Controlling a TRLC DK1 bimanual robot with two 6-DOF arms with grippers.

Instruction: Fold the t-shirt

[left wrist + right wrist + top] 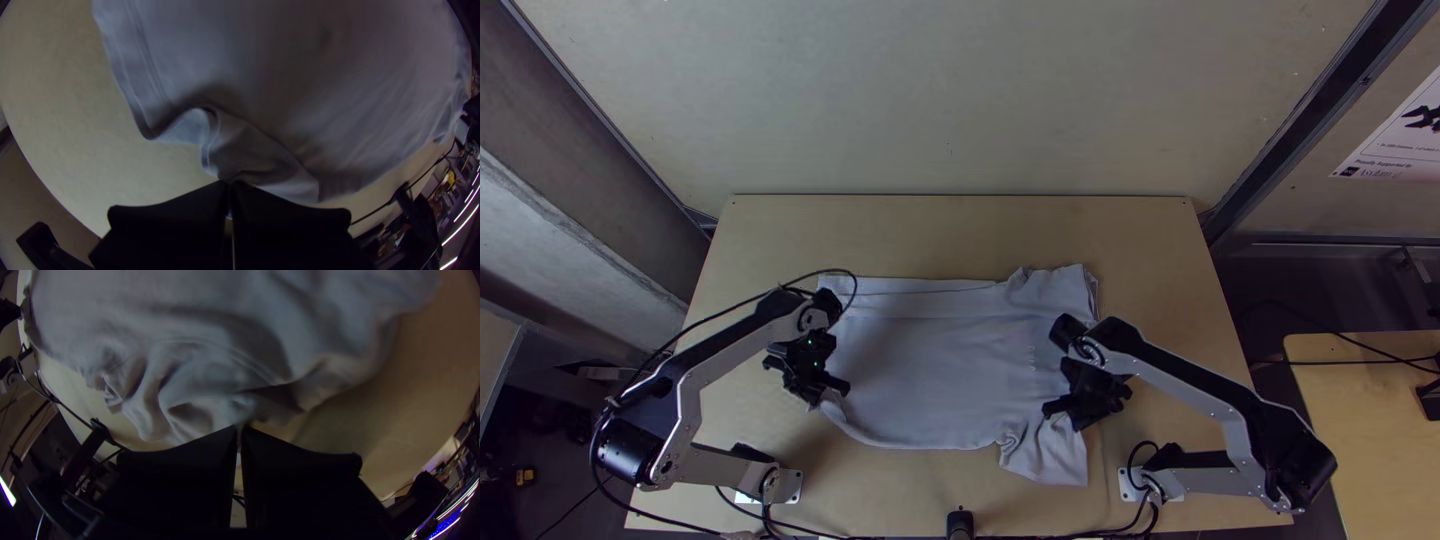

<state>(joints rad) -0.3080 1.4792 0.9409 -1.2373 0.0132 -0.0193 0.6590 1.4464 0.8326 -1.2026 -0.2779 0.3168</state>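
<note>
A pale grey t-shirt [935, 360] lies mostly spread across the middle of the table, with creases at its right end. At its left edge in the top view is my left gripper [837, 390]; in the left wrist view that gripper [230, 184] is shut on a raised, bunched piece of the shirt's [300, 75] edge. My right gripper [1058, 412] is at the shirt's right side, above the sleeve at the near corner. The right wrist view has this gripper [240, 429] shut on gathered cloth, with folds of the shirt [200, 370] around the fingertips.
Bare wooden table [950, 235] stretches beyond the shirt and along both its sides. A black post [960, 522] stands at the near edge between the arm bases. Cables run along that edge. A second table [1370, 400] is off to the right.
</note>
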